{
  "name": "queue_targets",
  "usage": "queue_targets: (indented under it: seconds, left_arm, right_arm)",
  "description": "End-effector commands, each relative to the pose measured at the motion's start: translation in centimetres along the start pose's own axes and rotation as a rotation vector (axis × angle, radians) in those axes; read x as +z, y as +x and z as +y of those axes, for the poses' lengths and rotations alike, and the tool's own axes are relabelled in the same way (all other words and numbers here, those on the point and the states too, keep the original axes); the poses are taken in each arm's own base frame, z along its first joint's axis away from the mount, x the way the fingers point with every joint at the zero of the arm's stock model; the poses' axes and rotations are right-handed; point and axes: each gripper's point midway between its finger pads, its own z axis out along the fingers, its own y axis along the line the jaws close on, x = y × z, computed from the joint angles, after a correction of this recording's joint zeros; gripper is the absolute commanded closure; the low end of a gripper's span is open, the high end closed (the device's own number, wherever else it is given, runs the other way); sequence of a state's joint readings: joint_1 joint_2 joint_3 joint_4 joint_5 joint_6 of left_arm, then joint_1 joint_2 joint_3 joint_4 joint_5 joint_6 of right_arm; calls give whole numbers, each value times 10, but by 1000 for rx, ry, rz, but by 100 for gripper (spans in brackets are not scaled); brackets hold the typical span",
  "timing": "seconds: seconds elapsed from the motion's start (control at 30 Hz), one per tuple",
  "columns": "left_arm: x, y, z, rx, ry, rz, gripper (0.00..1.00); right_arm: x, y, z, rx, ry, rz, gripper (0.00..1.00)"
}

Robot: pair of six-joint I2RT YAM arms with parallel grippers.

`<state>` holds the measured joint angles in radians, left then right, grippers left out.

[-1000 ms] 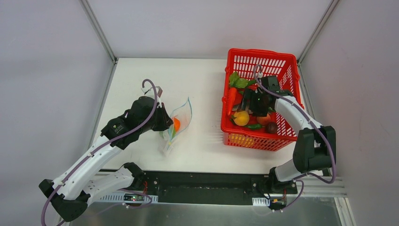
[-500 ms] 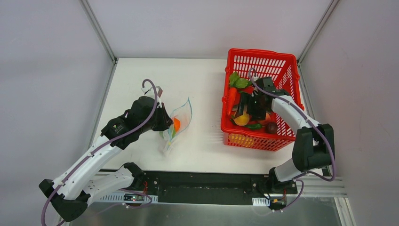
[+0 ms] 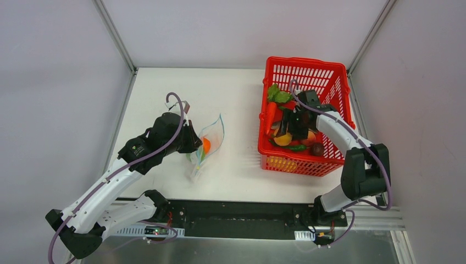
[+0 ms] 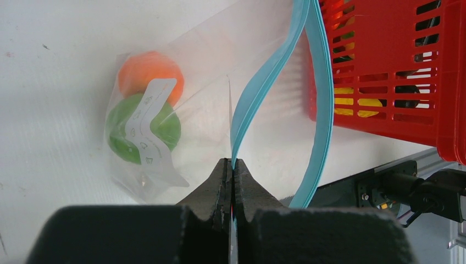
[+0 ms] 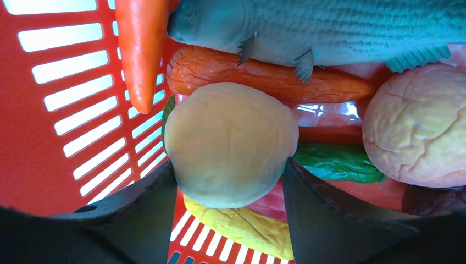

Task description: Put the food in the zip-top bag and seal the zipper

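Note:
The clear zip-top bag (image 3: 211, 140) lies left of centre with its mouth open; it also shows in the left wrist view (image 4: 192, 93). Inside it are an orange ball (image 4: 148, 71) and a green piece (image 4: 123, 129). My left gripper (image 4: 231, 165) is shut on one side of the teal zipper (image 4: 258, 93) and holds that lip up. My right gripper (image 5: 228, 165) is down in the red basket (image 5: 33, 137). Its fingers press both sides of a yellow-orange ball (image 5: 231, 137), which also shows in the top view (image 3: 282, 139).
The basket (image 3: 308, 63) stands at the right and holds a carrot (image 5: 140, 49), a grey-green fish (image 5: 308, 27), a peach ball (image 5: 417, 126), a green pepper (image 5: 335, 162), a yellow piece (image 5: 242, 225) and a dark purple ball (image 3: 317, 148). Its near wall (image 4: 384, 66) is close to the bag.
My right gripper has moved left and down in the basket onto the yellow-orange ball. The left gripper and the bag have not moved.

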<state>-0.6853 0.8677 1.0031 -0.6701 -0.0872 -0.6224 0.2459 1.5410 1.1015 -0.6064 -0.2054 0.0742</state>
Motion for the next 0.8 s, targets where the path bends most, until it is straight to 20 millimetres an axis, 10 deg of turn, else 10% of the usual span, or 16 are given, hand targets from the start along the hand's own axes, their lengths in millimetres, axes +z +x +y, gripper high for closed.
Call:
queue_targets:
  seconds: [0.0,0.33,0.77]
  left_arm:
    - [-4,-8,-1,-20,2,-30,100]
    - [-7,-8,-3,-18,15,-28,100]
    - [-13,-11,-11,-24,59,-35,100]
  right_arm:
    - [-34,-27,19,-19,-56,-149,56]
    - [-119,-57,52,-3,-196,-455,57]
    - [-222,-36,164,-61,-840,-528,58]
